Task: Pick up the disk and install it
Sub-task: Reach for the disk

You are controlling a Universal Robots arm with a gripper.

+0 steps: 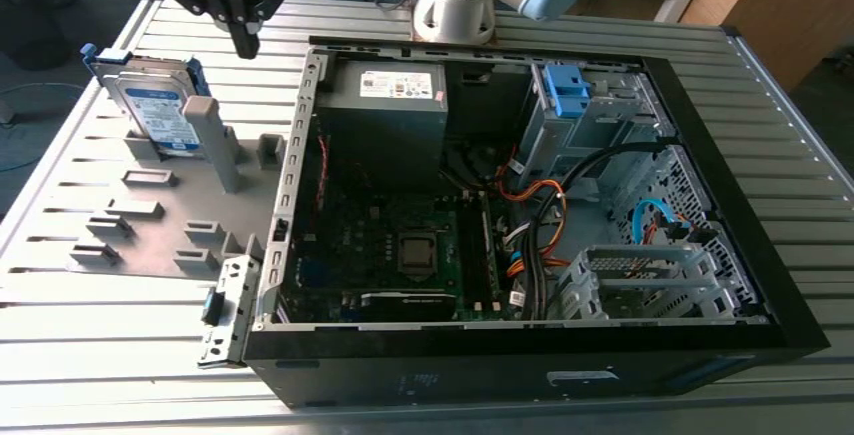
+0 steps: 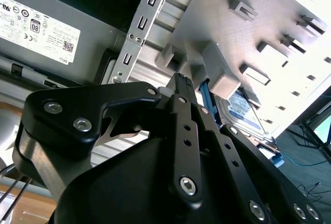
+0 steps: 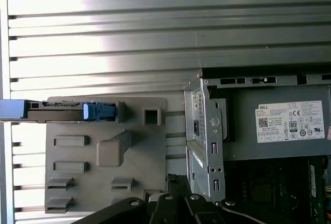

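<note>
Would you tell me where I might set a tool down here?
The slatted table at the exterior view's lower left, bordering the grey fixture plate, is bare. The disk stands on that plate; cables crowd the computer case.

Your tool (image 1: 247, 50) hangs pointing straight down, jaws closed together, gripping nothing. The arm's base stands on the exterior view's right of it.
</note>
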